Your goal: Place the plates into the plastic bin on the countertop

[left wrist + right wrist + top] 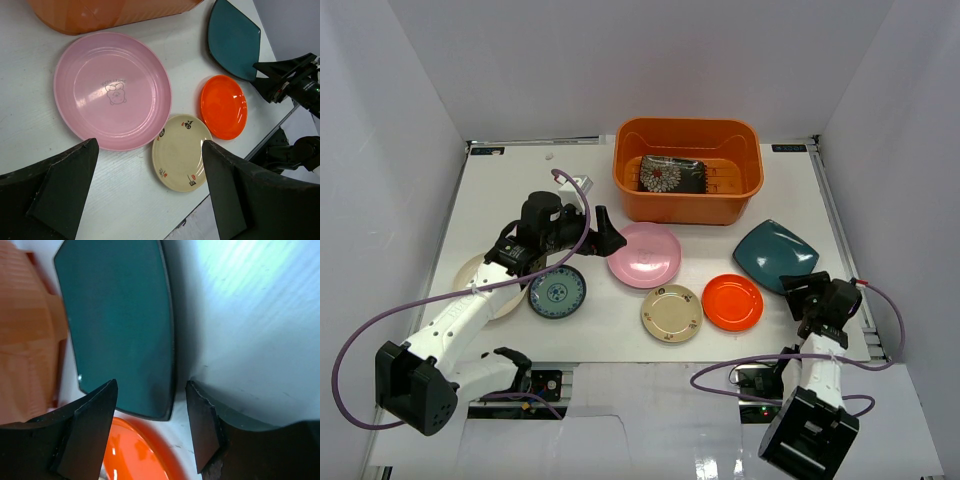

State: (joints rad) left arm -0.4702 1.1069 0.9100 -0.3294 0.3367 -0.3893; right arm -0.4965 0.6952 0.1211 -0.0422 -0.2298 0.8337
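The white countertop (500,180) carries everything, and the orange plastic bin (685,208) stands at the middle of its far edge, within reach of both arms. One plate is already in it: the black-floral square plate (672,175) lies flat on the slotted bottom. The other six are not yet moved. The pink plate (645,255) lies just in front of the bin, the teal square plate (776,255) towards the right edge, and a pale plate (467,270) by the left edge, partly under the left arm. Along the near edge lie the orange-red plate (732,302), the cream-gold plate (671,313) and the blue-patterned plate (557,291). The right gripper (151,382) is low at the teal plate's near rim, one finger over the plate and one outside, jaws apart and not visibly touching; probably lined up to pinch that rim. The left gripper (149,144) hangs spread wide above the pink plate's left edge, holding nothing.
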